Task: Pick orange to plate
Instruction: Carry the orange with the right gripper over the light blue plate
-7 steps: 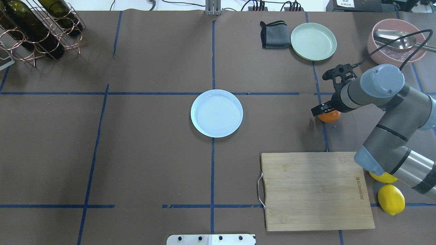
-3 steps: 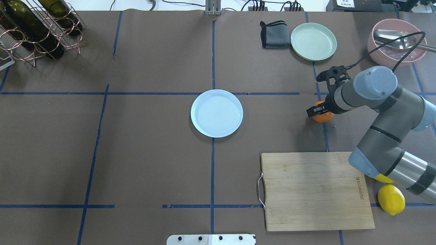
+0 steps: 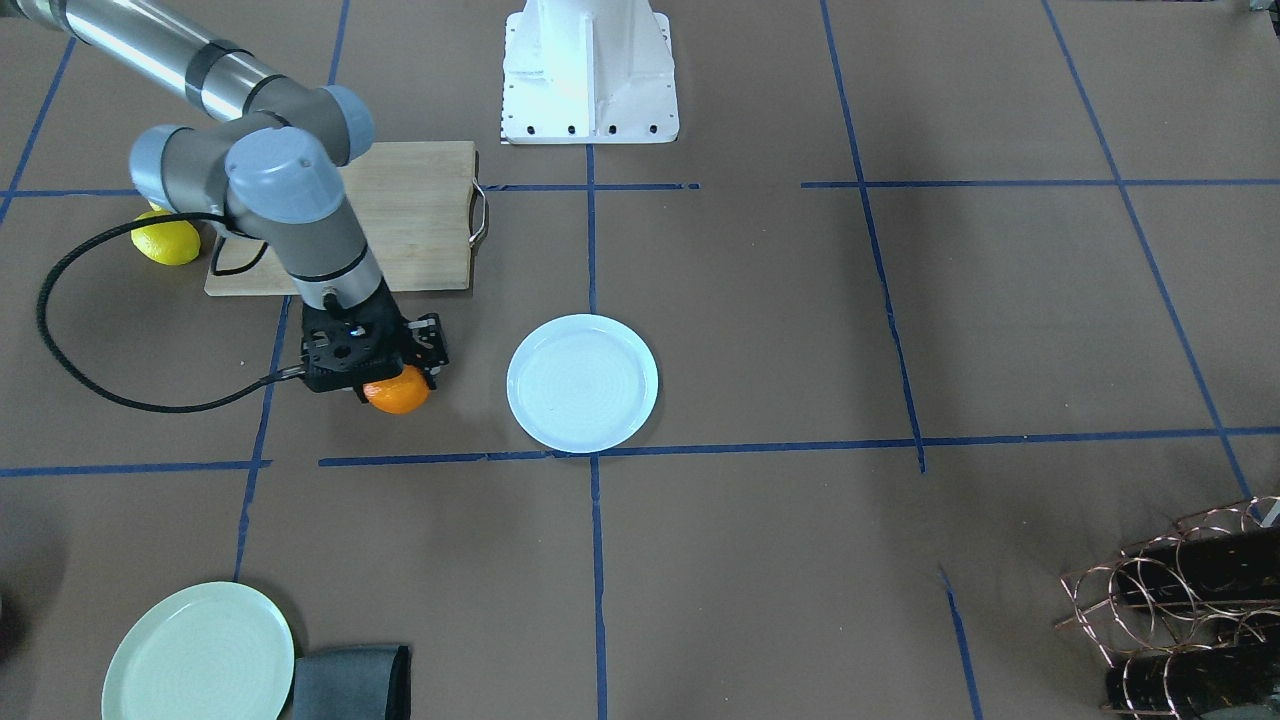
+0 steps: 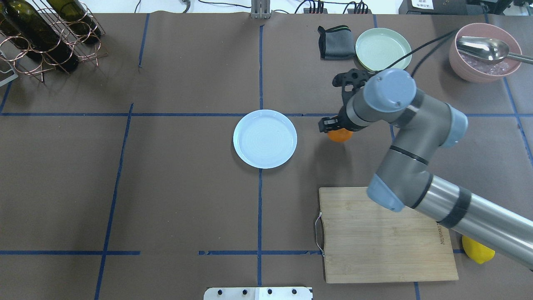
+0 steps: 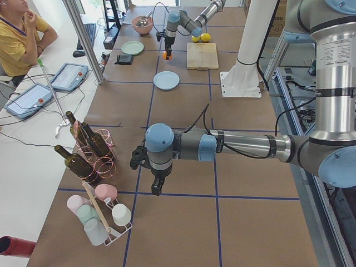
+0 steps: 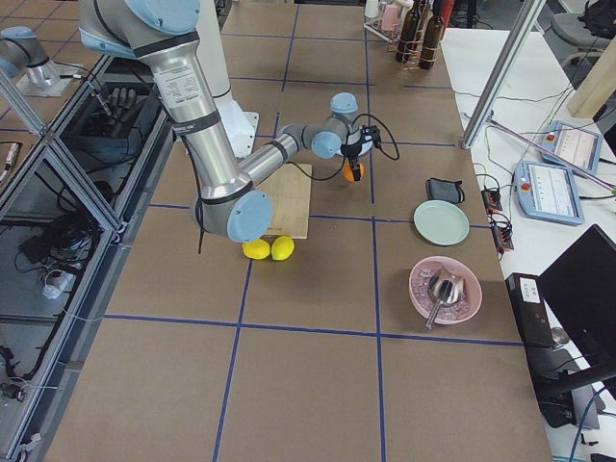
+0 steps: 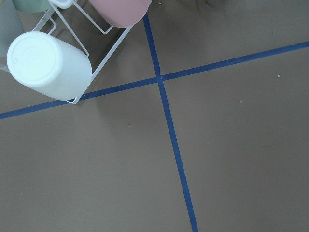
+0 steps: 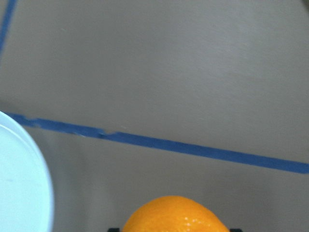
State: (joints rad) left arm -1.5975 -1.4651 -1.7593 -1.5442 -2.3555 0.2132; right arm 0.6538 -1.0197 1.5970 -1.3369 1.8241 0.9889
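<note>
Right tool [image 4: 335, 128], gripping the orange [image 4: 340, 136], has swung it from the table's [image 4: 187, 196] right side to near the plate [image 4: 265, 138].

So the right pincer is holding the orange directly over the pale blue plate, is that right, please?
Not quite. The right pincer does hold the orange, but beside the pale blue plate, not over it; the overhead exterior view shows bare table between them.

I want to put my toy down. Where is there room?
Bare table: from the plate to the bottle rack, and between plate and cutting board. Crowded: by the right arm, with orange, green plate, cloth, pink bowl.
</note>
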